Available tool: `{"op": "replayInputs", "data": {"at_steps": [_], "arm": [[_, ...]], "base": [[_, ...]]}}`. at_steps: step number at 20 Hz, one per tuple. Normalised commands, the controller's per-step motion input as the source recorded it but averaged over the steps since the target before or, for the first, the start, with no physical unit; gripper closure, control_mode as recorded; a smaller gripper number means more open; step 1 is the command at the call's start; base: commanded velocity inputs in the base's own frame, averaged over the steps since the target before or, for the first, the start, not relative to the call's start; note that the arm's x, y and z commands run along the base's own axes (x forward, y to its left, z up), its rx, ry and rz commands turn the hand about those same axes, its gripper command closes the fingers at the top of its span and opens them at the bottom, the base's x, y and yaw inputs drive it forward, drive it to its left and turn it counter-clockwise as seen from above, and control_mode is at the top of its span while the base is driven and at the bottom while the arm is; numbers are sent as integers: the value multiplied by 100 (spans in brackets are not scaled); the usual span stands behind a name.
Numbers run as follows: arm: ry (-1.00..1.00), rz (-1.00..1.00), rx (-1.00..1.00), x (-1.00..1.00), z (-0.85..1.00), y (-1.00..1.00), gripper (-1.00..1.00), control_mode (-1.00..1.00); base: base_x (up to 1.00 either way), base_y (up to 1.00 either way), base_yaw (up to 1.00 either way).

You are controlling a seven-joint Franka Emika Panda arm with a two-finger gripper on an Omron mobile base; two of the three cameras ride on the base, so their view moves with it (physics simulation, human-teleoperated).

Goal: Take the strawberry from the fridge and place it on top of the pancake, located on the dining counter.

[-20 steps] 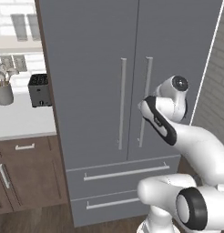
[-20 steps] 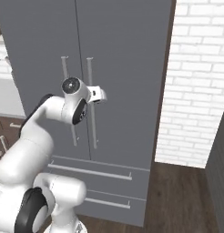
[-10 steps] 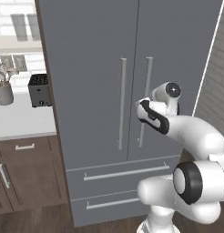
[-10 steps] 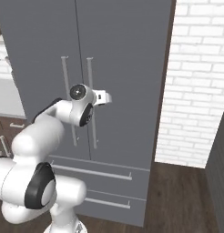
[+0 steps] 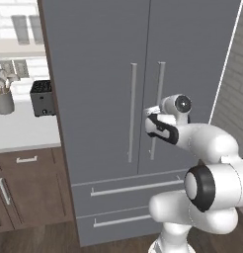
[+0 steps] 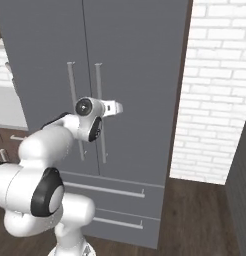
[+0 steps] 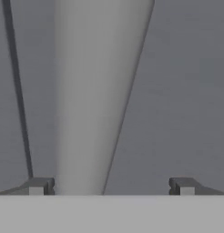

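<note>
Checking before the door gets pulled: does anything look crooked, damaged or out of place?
Nothing stands out. The fridge has both doors shut, its handles straight; the open tool straddles the right door's handle.

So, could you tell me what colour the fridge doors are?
Matte grey fridge doors, clearest in the left base view.

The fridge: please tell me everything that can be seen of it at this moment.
The fridge is tall, matte grey, with French doors, both shut, and a thin seam between them. Two long thin silver handles run upright beside the seam. Below are two drawers, each with a horizontal bar handle, also shut. It stands between the brown wooden cabinets and a white brick wall. The open gripper is close to the right door's handle, which lies between its fingertips; contact cannot be told.
</note>
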Motion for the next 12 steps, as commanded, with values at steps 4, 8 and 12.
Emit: {"op": "replayInputs", "data": {"at_steps": [4,8,12], "arm": [[-12,0,0,57,-34,22,-100,-100],[-1,-1,0,61,-22,27,100,-100],[10,0,0,13,2,7,100,-100]], "base": [[0,0,0],[0,0,0],[0,0,0]]}}
